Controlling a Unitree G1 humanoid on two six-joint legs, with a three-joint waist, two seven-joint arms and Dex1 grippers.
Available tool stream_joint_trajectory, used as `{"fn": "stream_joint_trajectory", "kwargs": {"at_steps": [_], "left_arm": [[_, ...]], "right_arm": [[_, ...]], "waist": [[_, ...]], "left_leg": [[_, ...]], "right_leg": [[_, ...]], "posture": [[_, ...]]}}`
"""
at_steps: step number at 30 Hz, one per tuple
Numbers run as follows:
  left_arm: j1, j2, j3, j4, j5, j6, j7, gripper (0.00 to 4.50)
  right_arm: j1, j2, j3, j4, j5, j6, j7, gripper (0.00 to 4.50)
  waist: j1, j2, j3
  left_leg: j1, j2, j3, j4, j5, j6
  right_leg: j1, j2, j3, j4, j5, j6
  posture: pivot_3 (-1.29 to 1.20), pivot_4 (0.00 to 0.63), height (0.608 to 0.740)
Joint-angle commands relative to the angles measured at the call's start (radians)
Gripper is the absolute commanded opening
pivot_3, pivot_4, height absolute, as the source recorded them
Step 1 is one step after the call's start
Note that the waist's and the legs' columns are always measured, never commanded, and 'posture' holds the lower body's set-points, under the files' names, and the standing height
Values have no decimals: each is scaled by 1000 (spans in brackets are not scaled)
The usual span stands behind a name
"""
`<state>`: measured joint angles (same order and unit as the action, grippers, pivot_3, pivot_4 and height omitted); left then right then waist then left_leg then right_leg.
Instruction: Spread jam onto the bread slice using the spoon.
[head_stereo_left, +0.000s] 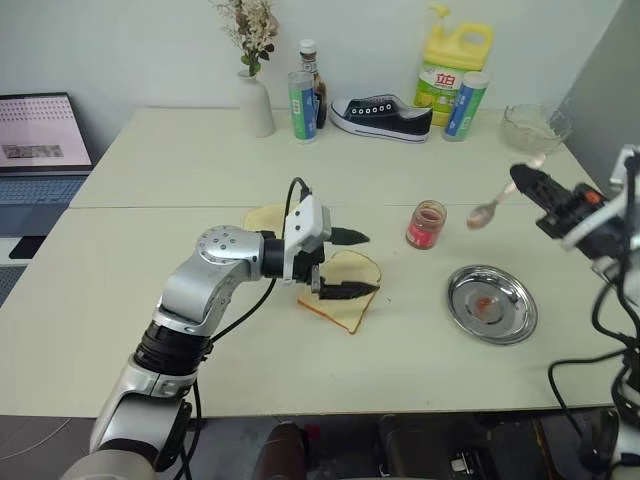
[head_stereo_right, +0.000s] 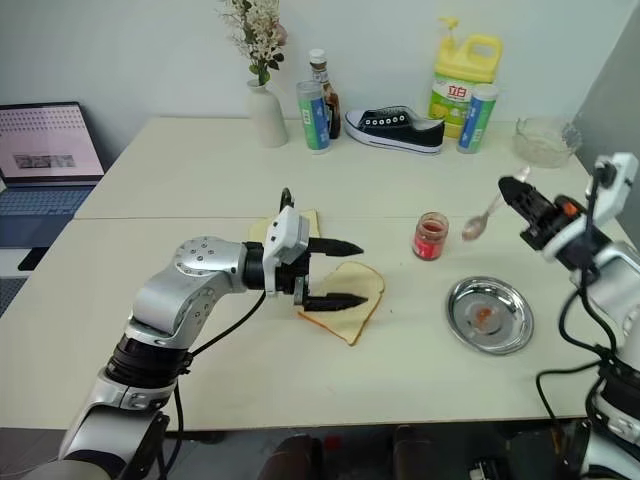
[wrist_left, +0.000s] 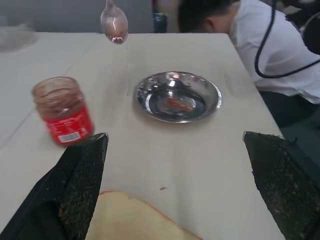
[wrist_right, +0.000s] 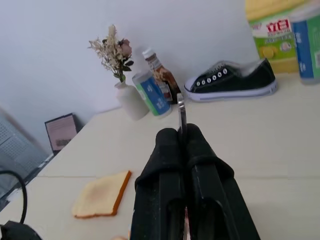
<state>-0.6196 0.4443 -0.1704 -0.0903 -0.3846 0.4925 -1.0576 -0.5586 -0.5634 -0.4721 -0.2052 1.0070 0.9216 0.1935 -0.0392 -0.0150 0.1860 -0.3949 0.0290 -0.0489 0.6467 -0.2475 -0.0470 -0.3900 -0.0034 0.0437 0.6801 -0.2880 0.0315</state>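
Item: table (head_stereo_left: 150, 300), pale, carrying all task goods. Bread slice (head_stereo_left: 352, 300): flat near the middle of the table, toward the front edge, face bare of jam, so spreading is judged not yet begun. Left gripper (head_stereo_left: 352, 264): fingers spread wide, empty, both fingers well above the slice; likely posted there to steady the slice for spreading. Jam (head_stereo_left: 426, 225): small open jar, upright, just right of the slice, between it and the dish, within easy reach of both. Spoon (head_stereo_left: 488, 208): held by the handle in the right gripper (head_stereo_left: 520, 180), fingers clamped tight on it; the bowl hangs in the air above the table beside the jar, toward the right edge, with a reddish smear in it as the left wrist view shows, but it appears not yet loaded for carrying to the slice. Dish (head_stereo_left: 492, 304): round steel, near the front right, a red dab inside; probably a spoon rest. Second slice (wrist_right: 101, 194): behind the first, not in use. Back edge: vase (head_stereo_left: 255, 103), bottles, shoe (head_stereo_left: 382, 117), glass bowl (head_stereo_left: 535, 127).
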Motion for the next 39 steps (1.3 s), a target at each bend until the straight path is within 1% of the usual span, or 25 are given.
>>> {"fn": "stream_joint_trajectory", "kwargs": {"at_steps": [1,5,9,12,20,26,29,33,36,39], "left_arm": [[-3,-37,19,-2,14,-28,74,4500],[-11,-78,28,13,28,-31,149,4500],[-8,-87,25,11,34,-35,174,4500],[0,-87,26,0,32,-31,187,4500],[18,-74,26,-28,24,-21,200,4500],[16,-67,27,-39,18,-12,199,4500],[16,-64,28,-41,17,-7,196,4500],[15,-65,25,-44,16,-2,196,4500],[8,-65,24,-36,17,-4,191,4500],[3,-64,23,-28,19,-6,187,4500]], "right_arm": [[-63,0,95,18,-133,-110,17,16],[-100,21,189,108,-278,-229,59,16],[-115,52,247,177,-381,-321,84,16],[-101,64,289,205,-462,-386,101,16],[-33,116,372,230,-615,-519,136,16],[-7,151,407,276,-710,-605,141,16],[2,171,404,275,-716,-595,137,16],[2,211,360,259,-673,-539,113,16],[-4,266,286,236,-603,-461,54,16],[-9,297,241,211,-564,-406,14,16]], "waist": [[6,0,0],[13,0,0],[12,0,0],[11,0,0],[10,0,0],[10,0,0],[10,0,0],[10,0,0],[10,0,0],[10,0,0]], "left_leg": [[0,0,0,0,0,0],[-3,0,-2,0,0,0],[-5,0,0,-1,0,0],[-5,0,0,-1,0,0],[-5,0,0,-1,0,0],[-5,0,0,-1,0,0],[-5,0,0,-1,0,0],[-5,0,0,-1,0,0],[-5,0,-1,-1,0,0],[-5,0,-1,-1,0,0]], "right_leg": [[0,0,0,0,0,0],[-2,0,-2,0,0,0],[-5,-1,-1,0,0,-1],[-6,-1,-1,1,0,-1],[-6,-1,-1,2,0,-1],[-6,-1,-1,2,0,-1],[-6,-1,-1,2,0,-1],[-6,-1,-1,2,0,-1],[-6,-1,-1,2,0,-1],[-6,-1,-1,2,0,-1]], "posture": [[0,150,740],[0,150,740],[0,150,740],[0,150,740],[0,150,740],[0,150,740],[0,150,740],[0,150,740],[0,150,740],[0,150,740]]}}
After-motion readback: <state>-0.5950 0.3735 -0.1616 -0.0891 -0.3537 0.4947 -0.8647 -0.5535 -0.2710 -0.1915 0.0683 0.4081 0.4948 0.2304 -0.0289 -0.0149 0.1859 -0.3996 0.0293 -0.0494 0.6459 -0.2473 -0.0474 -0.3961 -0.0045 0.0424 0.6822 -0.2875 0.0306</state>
